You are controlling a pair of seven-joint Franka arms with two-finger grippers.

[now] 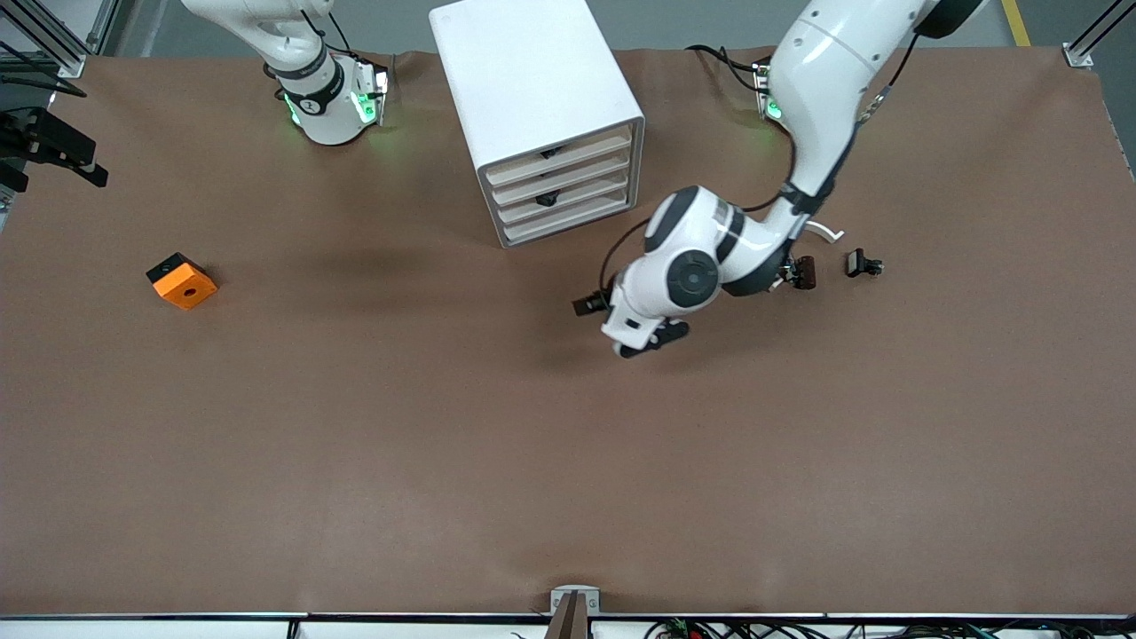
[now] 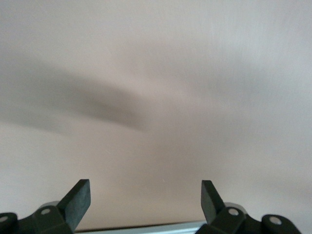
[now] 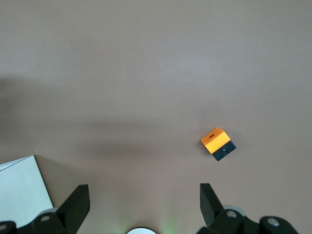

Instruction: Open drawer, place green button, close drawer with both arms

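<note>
Brown table (image 1: 373, 461) carries a white cabinet (image 1: 532, 98) near its robot-side edge, the third drawer (image 1: 564, 206) shut. Left hand (image 1: 632, 327) hangs over mid-table with fingers apart and empty, off the drawer fronts; a misaligned reach could catch the wrong one. Right hand (image 3: 141, 204), also apart, waits high over the table. No green-capped button is discernible; the orange cube (image 1: 182, 280) or dark parts (image 1: 863, 264) could be mistaken for it.

A brown mat (image 1: 444, 461) covers the table, smooth and flat near the top corners. Grey floor (image 1: 692, 22) shows above it, with a yellow line (image 1: 1016, 22) at one corner. Aluminium frame posts (image 1: 1087, 49) stand at the corners. Cables (image 1: 799, 628) run along the table's near edge. Light is even, shadows soft.
</note>
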